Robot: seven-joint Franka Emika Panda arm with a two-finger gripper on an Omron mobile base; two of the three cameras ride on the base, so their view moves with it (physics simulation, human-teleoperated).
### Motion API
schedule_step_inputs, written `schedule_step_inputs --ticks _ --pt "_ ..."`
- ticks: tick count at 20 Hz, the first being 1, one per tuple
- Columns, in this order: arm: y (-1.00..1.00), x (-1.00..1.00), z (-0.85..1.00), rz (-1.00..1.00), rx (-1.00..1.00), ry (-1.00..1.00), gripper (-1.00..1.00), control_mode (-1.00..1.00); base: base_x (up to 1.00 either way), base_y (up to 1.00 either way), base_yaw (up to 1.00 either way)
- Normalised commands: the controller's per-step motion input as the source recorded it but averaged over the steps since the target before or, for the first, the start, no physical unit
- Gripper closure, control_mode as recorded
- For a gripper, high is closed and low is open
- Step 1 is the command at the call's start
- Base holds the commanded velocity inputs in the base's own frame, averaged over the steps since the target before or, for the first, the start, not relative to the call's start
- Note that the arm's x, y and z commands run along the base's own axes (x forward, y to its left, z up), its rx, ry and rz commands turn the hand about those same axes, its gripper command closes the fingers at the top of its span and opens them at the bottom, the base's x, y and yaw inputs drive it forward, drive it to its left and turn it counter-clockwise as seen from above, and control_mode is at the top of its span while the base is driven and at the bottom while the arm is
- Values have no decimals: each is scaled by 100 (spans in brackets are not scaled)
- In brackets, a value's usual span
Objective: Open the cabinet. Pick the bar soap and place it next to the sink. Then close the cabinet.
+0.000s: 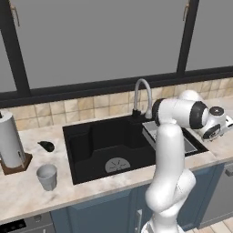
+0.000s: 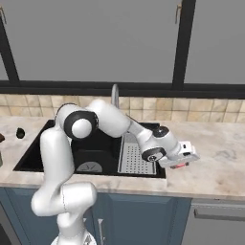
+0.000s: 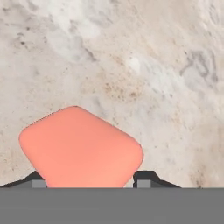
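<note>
Arm bent low over the counter [image 2: 225,162] right of the sink [image 2: 62,158], fingers [image 3: 146,177] pinching the bar soap [image 3: 81,148]

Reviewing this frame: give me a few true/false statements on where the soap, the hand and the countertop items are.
1. The bar soap sits between the fingers of the hand. True.
2. The hand is over the sink basin. False: it is over the counter right of the sink.
3. A grey cup stands left of the sink. True.
4. The faucet is at the sink's front edge. False: it rises behind it.
</note>
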Motion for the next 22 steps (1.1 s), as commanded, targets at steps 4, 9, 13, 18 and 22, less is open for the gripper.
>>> schedule_step_inputs --ticks 4,9,13,18,22 --pt "-21 39 -20 2 9 0 100 -100 0 0 0" --pt "-42 13 -22 7 9 0 -100 -100 0 0 0" --pt "-33 -29 -14 13 11 0 -100 -100 0 0 0" --pt "3 -96 3 16 6 0 -100 -100 0 0 0" --pt "78 -100 88 14 0 0 -100 -100 0 0 0"
